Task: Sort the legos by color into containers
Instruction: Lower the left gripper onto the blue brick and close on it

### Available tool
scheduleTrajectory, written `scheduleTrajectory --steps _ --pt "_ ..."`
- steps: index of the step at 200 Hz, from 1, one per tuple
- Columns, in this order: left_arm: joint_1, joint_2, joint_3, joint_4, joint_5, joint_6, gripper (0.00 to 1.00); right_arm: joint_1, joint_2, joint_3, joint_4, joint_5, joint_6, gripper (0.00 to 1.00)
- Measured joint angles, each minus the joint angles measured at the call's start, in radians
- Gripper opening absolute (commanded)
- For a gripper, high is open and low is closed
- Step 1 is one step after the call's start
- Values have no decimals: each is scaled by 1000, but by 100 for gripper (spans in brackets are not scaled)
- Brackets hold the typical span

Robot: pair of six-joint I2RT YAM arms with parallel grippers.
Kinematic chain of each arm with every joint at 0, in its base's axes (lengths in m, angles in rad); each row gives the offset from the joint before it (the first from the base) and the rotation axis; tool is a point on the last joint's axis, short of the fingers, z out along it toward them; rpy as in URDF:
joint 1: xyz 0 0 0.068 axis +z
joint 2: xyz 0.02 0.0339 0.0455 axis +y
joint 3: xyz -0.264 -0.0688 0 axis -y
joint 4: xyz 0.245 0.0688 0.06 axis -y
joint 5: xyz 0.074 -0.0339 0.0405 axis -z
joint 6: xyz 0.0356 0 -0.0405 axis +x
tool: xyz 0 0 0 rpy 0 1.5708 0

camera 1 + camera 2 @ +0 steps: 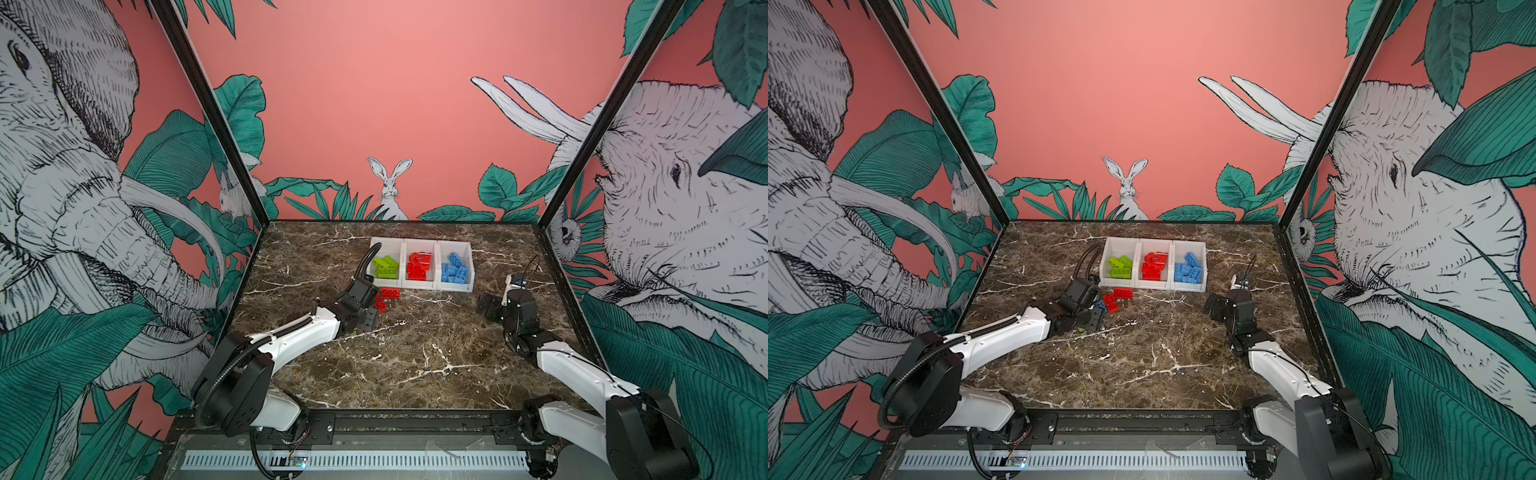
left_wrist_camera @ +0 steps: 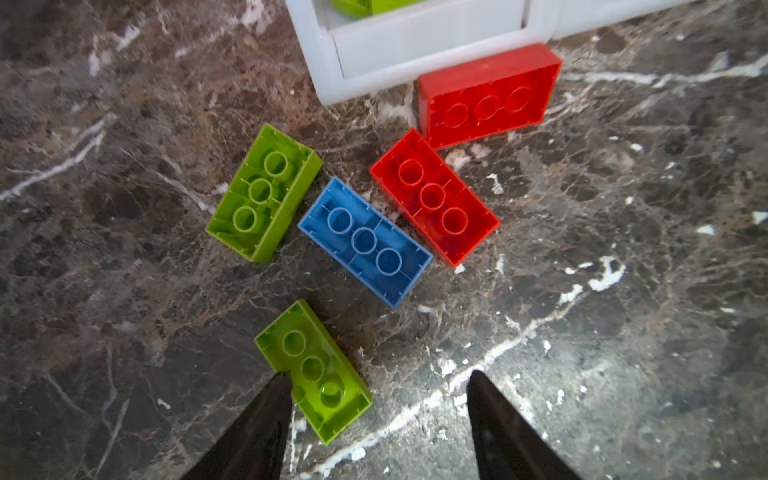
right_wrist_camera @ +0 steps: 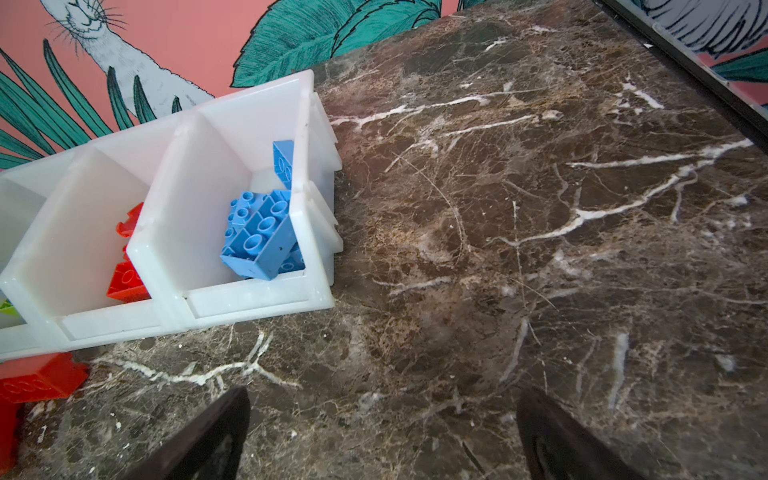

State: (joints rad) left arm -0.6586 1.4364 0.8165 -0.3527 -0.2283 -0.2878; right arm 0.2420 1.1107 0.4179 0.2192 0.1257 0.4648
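Observation:
Five legos lie, all but one underside up, on the marble in front of the containers [image 1: 420, 284]: two red [image 2: 486, 93] [image 2: 434, 195], one blue [image 2: 365, 241] and two lime green [image 2: 264, 191] [image 2: 316, 370]. My left gripper [image 2: 378, 374] hangs open over them. One finger [image 2: 266, 424] hangs above the edge of the nearer green brick, and the far finger stands well clear of it. The three white bins hold green [image 1: 385, 267], red [image 1: 417, 266] and blue [image 1: 455, 269] bricks, one colour each. My right gripper [image 3: 384, 395] is open over bare marble, to the right of the blue bin [image 3: 249, 303].
Black frame posts and printed wall panels close in the table [image 1: 415, 353] on three sides. The left arm [image 1: 299, 332] stretches low across the front left, the right arm [image 1: 573, 365] along the right edge. A red brick [image 3: 37, 380] touches the bins' front wall.

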Motion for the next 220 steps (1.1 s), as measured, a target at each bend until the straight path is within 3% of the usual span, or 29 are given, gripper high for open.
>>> scheduleTrajectory --steps 56,220 --pt "59 156 55 75 19 -17 67 0 -8 0 -6 2 -1 98" --pt "117 238 104 144 25 -17 57 0 20 3 -6 0 -1 98"
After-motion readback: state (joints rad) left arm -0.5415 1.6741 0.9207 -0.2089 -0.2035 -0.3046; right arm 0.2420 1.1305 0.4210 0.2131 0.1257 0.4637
